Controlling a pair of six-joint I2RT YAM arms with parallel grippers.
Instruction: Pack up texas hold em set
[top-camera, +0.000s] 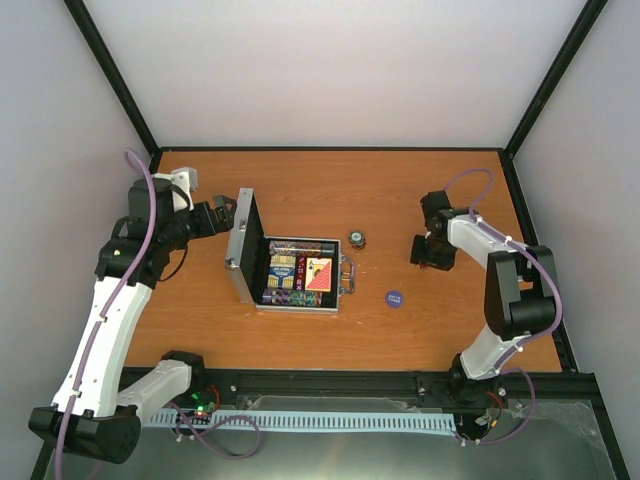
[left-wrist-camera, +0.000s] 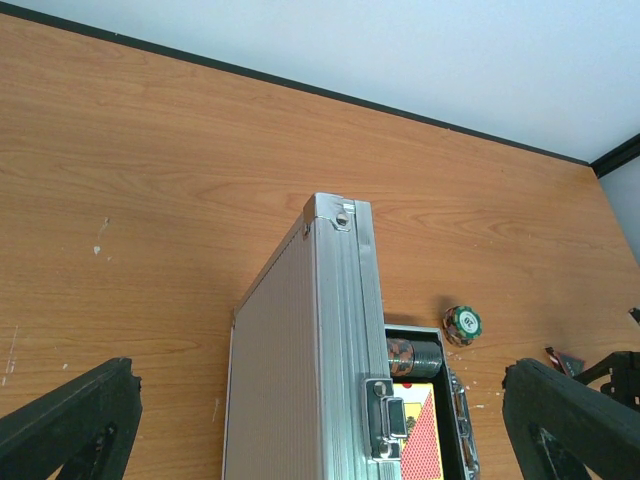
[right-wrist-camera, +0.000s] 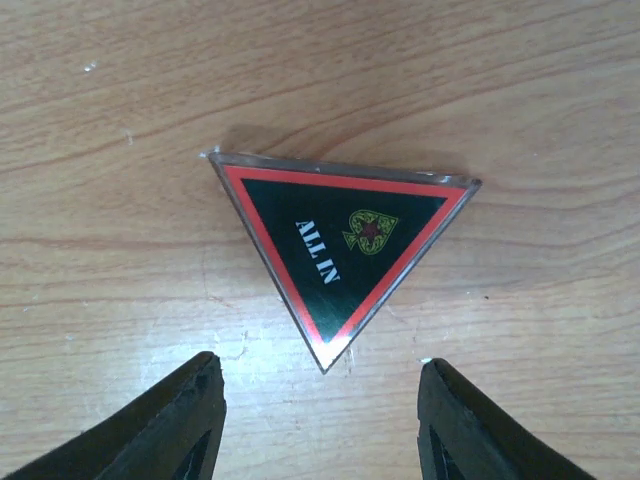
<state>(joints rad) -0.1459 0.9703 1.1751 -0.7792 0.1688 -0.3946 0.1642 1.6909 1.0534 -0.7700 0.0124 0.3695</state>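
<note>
The silver aluminium case (top-camera: 262, 298) lies open in the middle of the table, its lid (top-camera: 243, 246) standing upright on the left. Inside are a red card deck (top-camera: 319, 274), a blue deck (top-camera: 282, 269) and rows of chips. My left gripper (top-camera: 226, 214) is open just left of the lid's top; in the left wrist view the lid (left-wrist-camera: 290, 380) stands between its fingers (left-wrist-camera: 70, 420). My right gripper (top-camera: 433, 256) is open and empty, low over a black and red triangular "ALL IN" button (right-wrist-camera: 335, 240) lying flat on the table; its fingertips (right-wrist-camera: 170, 420) sit just short of the button's near corner.
A small stack of green-edged chips (top-camera: 356, 238) stands right of the case, also in the left wrist view (left-wrist-camera: 462, 324). A round blue button (top-camera: 394, 297) lies on the table right of the case handle (top-camera: 348, 272). Black frame rails border the table.
</note>
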